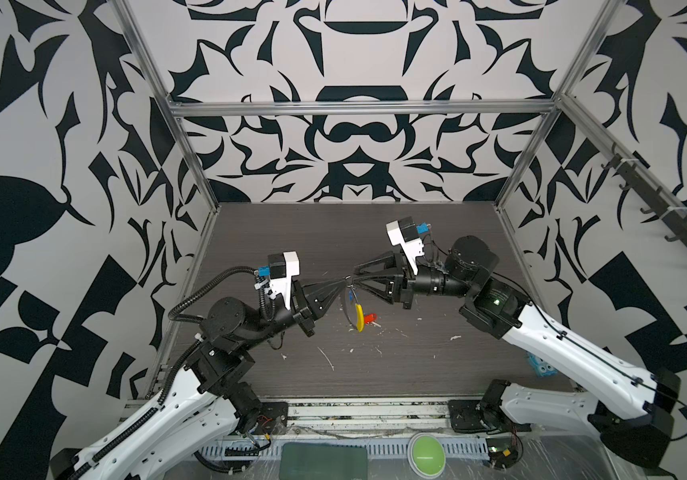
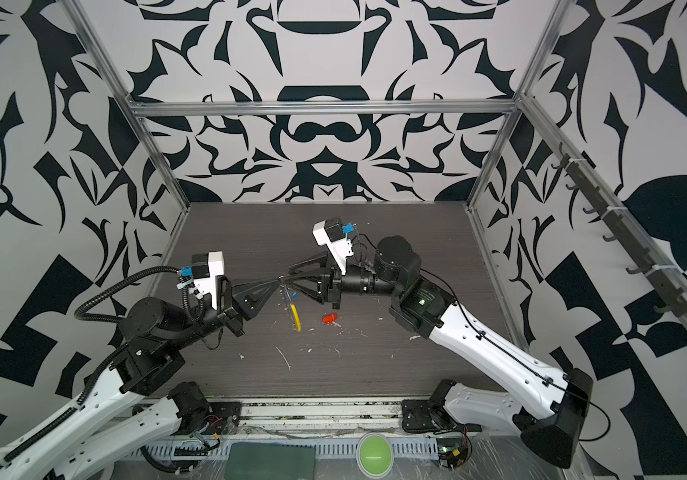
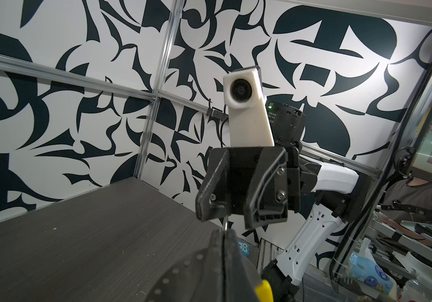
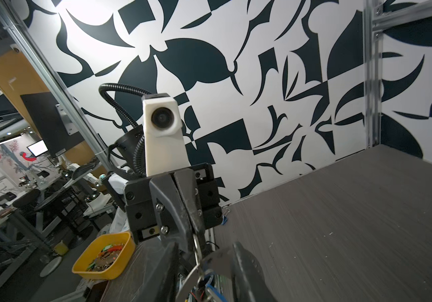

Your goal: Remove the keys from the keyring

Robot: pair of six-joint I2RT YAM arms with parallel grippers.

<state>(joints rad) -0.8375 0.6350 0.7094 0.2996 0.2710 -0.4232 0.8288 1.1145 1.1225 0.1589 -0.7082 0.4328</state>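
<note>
One of two removed: small red-headed silver key (image 2: 329, 318) loose on dark wood-grain tabletop (image 2: 375, 374); blue-headed key (image 1: 351, 296) still threaded on thin grey wire keyring (image 1: 359, 318) with yellow sleeve, hanging above table. Ring wire pinched in closed left gripper (image 1: 344, 286); right gripper (image 1: 354, 277) part-spread astride it. Yellow plastic bin (image 4: 126, 258) outside cell: assorted small colourful items.

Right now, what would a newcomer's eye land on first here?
Two grippers meet tip to tip above the table's middle: the left gripper is shut on the keyring, whose yellow-sleeved loop hangs below with the blue key on it, while the right gripper stands open right beside it. The red key lies loose on the table.
</note>
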